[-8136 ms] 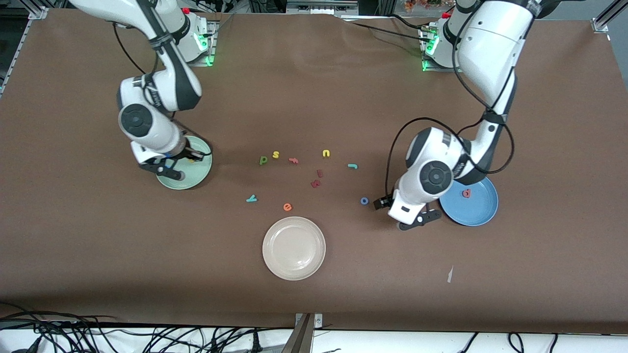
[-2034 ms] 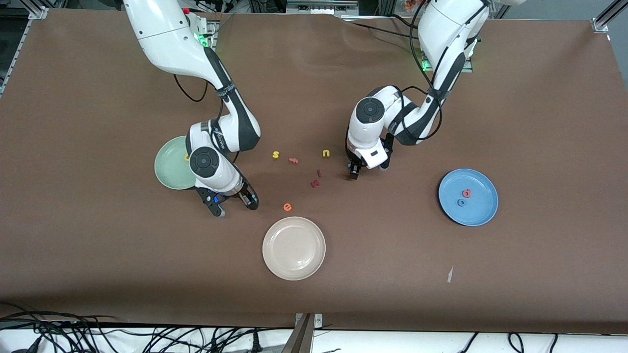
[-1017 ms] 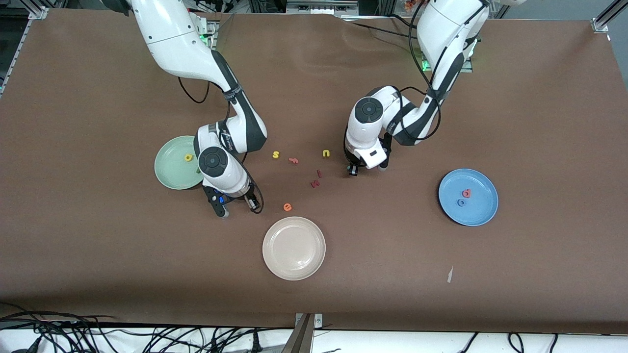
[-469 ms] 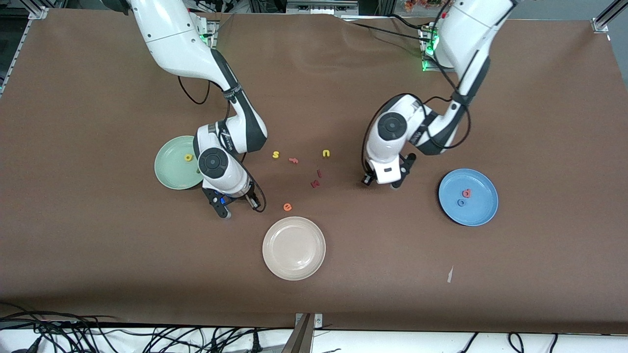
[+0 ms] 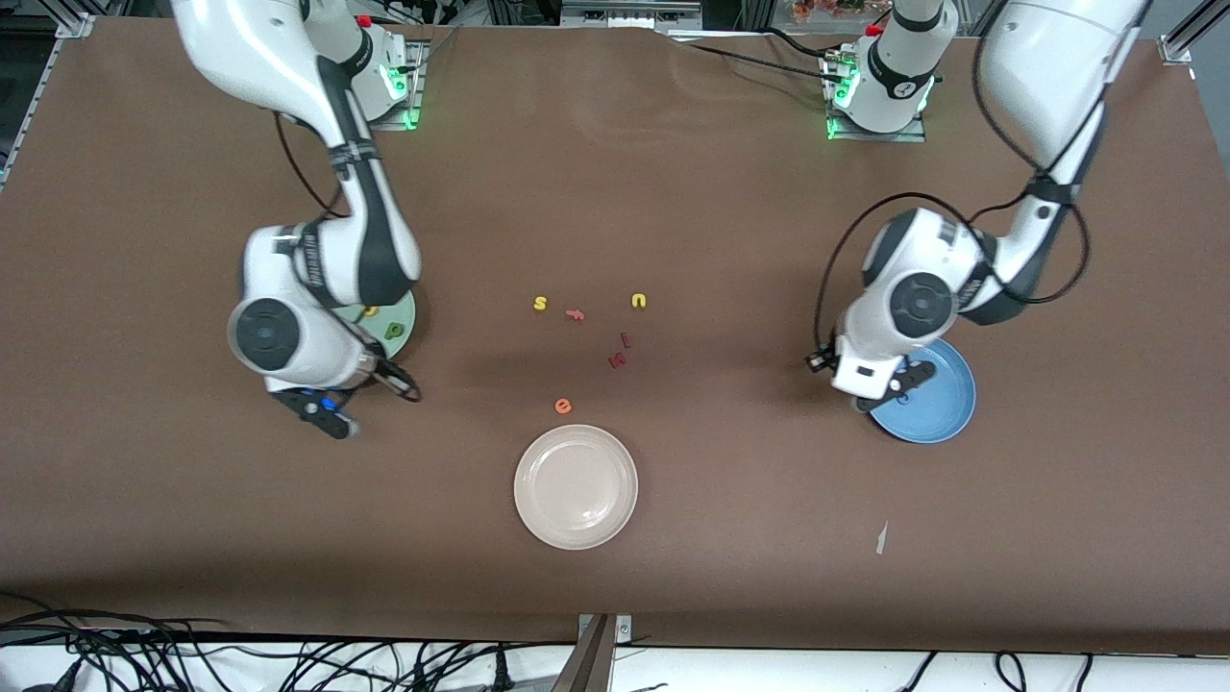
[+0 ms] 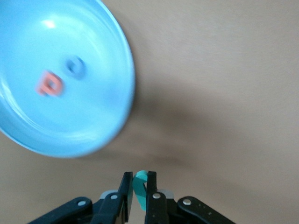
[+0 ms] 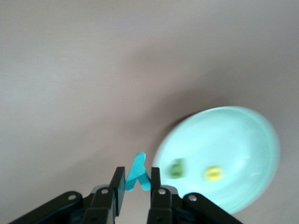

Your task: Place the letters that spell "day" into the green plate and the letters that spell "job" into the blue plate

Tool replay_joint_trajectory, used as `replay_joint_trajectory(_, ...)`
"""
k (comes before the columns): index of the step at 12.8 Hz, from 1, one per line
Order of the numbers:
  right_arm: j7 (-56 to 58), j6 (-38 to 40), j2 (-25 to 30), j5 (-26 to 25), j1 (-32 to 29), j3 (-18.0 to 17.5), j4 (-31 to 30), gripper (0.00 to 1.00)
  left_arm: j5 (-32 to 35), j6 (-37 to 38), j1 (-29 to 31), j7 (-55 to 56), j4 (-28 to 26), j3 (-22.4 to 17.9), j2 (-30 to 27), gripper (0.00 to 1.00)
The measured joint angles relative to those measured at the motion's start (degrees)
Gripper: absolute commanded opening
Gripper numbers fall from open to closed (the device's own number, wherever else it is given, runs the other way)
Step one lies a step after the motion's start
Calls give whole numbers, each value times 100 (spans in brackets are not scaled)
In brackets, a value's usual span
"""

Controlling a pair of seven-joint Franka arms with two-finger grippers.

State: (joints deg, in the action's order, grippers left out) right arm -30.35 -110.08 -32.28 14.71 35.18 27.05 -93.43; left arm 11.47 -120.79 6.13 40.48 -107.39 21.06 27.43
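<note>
Clearly, in the left wrist view the left gripper is clamped on a small teal letter "j", a thin, matte, foam-like piece pinched between the black fingers; only its upper part is seen. It is held over the brown table just beside the blue plate, a smooth, glossy round dish with a raised rim. Inside that plate a pinkish-red b/d letter and a blue ring "o" are seen, blurred, lying near each other. In the front view that plate is partly covered by the left arm's wrist, and the pinkish-red letter in it is hidden.

The right gripper is closed on a teal "y", whose tail is seen above the fingers while its forked end is down between them. It is held over bare table beside the pale green plate, a smooth shallow dish. In that plate a dark green d/p letter and a yellow "a" are made out only as blurred blobs. In the front view the green plate is largely hidden by the right arm.

On the matte brown cloth between the arms are scattered a yellow "s", a pink "f", a yellow "u", two dark red letters and an orange "e". A cream-white plate is set nearer the front camera.
</note>
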Motion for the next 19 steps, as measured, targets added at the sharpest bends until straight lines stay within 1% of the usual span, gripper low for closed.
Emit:
replay_joint_trajectory(2,1011,45,239,1,-21,406,-538,10,111,113,451,-1628,26,-8,-61,0)
replay_joint_trajectory(3,1315,-155,379,2,-37,513,-949,11,165,82,717,-2367,24,-13,-49,0)
replay_joint_trajectory(4,1489,-488,533,1,-47,553,-1431,11,176,-42,990,-3005,13,-16,-3,9)
replay_joint_trajectory(5,1578,-846,664,1,-43,555,-1884,12,176,-232,1191,-3428,-5,-17,93,24)
replay_joint_trajectory(6,1604,-1185,747,1,-32,545,-2274,18,176,-459,1307,-3661,-23,-16,249,85)
replay_joint_trajectory(7,1610,-1546,766,1,-17,530,-2586,38,177,-608,1327,-3749,-26,-14,409,100)
replay_joint_trajectory(8,1618,-1868,754,1,6,515,-2830,99,178,-688,1310,-3752,-17,7,518,100)
replay_joint_trajectory(10,1618,-2085,741,1,43,508,-3010,100,178,-608,1256,-3741,172,73,533,100)
replay_joint_trajectory(11,1618,-2085,752,1,56,506,-3001,100,178,-291,1246,-3738,441,113,507,100)
replay_joint_trajectory(12,1618,-2025,779,1,79,506,-2954,100,178,230,1245,-3738,816,142,472,100)
replay_joint_trajectory(13,1618,-1798,809,1,97,506,-2824,100,178,840,1245,-3738,1212,163,428,100)
replay_joint_trajectory(14,1618,-1396,835,1,104,508,-2572,100,178,1486,1246,-3738,1621,180,374,100)
replay_joint_trajectory(16,1618,-352,908,0,105,528,-1815,100,178,2533,1272,-3738,2305,184,269,100)
replay_joint_trajectory(18,1618,692,984,-4,105,567,-903,100,178,3144,1389,-3741,2715,174,167,100)
replay_joint_trajectory(19,1621,1203,1012,-36,105,581,-409,100,157,3287,1483,-3742,2814,175,101,100)
